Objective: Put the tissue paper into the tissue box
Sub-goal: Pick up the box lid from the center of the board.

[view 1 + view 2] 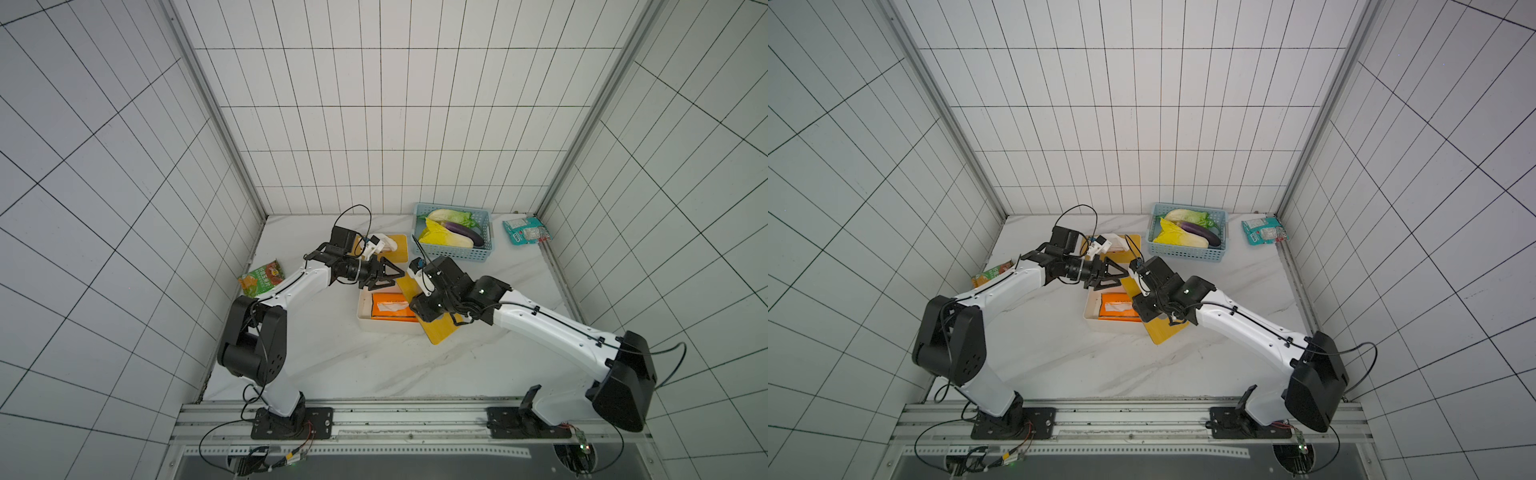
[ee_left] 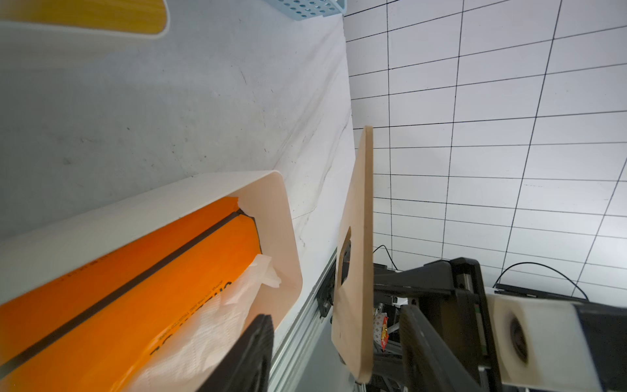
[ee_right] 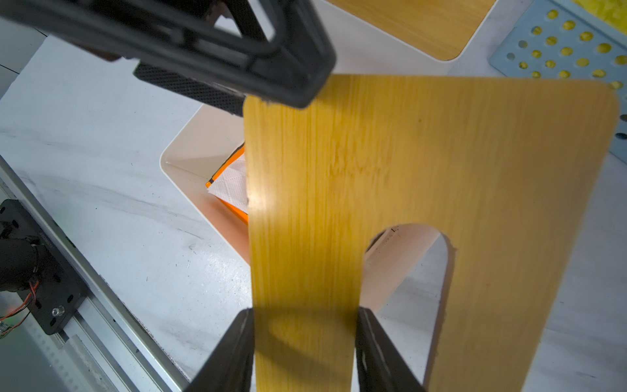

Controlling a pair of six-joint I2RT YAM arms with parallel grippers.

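The white tissue box (image 1: 360, 309) (image 1: 1088, 309) stands mid-table with an orange tissue pack (image 1: 386, 298) (image 2: 135, 288) inside. White tissue paper (image 1: 392, 306) (image 2: 220, 315) (image 3: 230, 185) sticks out of the pack's top. My right gripper (image 1: 422, 309) (image 3: 305, 312) is shut on the wooden lid (image 1: 436, 332) (image 1: 1163, 332) (image 3: 407, 169), clamping the strip beside its slot and holding it tilted over the box's right end. My left gripper (image 1: 401, 274) (image 2: 334, 315) straddles the lid's far edge (image 2: 359, 220). Its jaws stand apart, with a gap on either side of the wood.
A blue basket (image 1: 453, 253) of vegetables stands at the back right, with a teal packet (image 1: 525, 230) beyond it. A second box with a wooden lid (image 1: 399, 249) sits behind the left gripper. A green snack bag (image 1: 262, 278) lies by the left wall.
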